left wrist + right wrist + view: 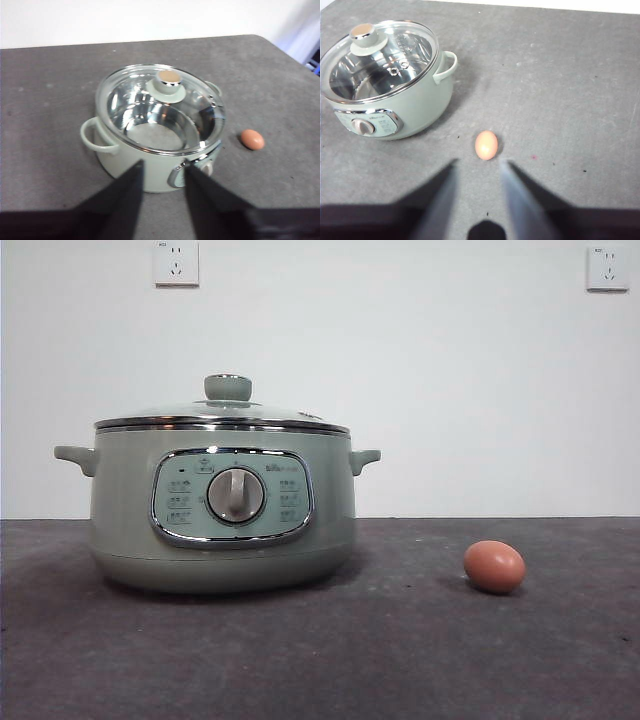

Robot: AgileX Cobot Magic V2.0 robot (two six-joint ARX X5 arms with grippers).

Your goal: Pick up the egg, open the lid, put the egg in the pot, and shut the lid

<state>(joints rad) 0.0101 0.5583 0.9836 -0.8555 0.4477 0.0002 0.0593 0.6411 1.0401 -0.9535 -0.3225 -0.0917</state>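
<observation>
egg (486, 145) | light, smooth, fragile; grip gently across the narrow middle | 3 o'clock of pot (222, 502) | right end effector (477, 172) open, left end effector (164, 175) open, both empty

Before me a dark grey tabletop (400, 660) stretches back to a plain white wall (400, 370). I see two white power sockets high on it, one left (176, 262), one right (607, 267).
</observation>
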